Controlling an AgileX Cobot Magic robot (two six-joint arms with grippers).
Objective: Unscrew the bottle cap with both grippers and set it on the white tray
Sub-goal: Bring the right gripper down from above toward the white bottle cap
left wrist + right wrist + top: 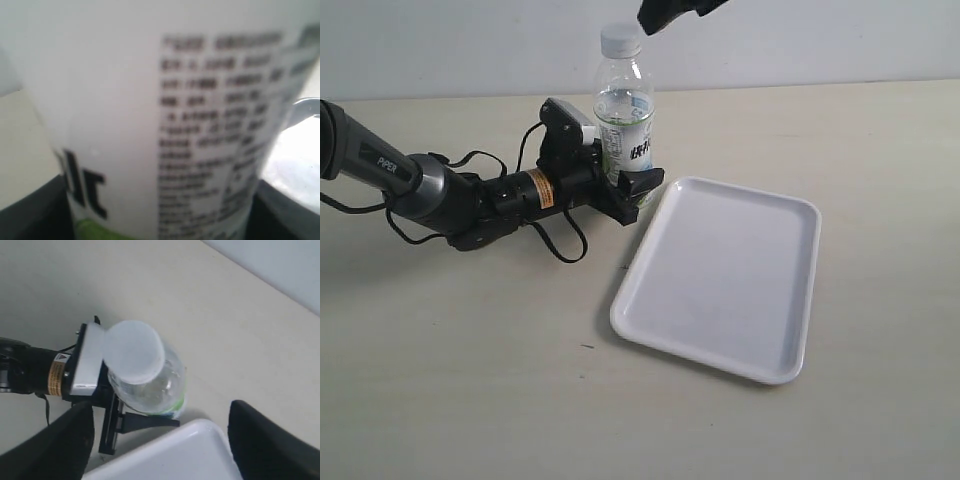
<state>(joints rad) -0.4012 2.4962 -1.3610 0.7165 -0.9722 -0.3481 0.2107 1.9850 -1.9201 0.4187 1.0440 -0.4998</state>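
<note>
Exterior view. The table [470, 380] carries every item. The white tray [720, 270] lies flat at 4 o'clock from the bottle [623, 100], with one corner just beside the bottle's base. The left arm [430, 185], marked "PIPER", reaches in from 9 o'clock. The bottle stands upright, and the left claw [620, 175] is clamped around its labelled body. The right claw [660, 15] hangs at 1 o'clock above the bottle cap [621, 41], jaws spread wide, gripping nothing. The bottle cap sits on the bottle's neck.
</note>
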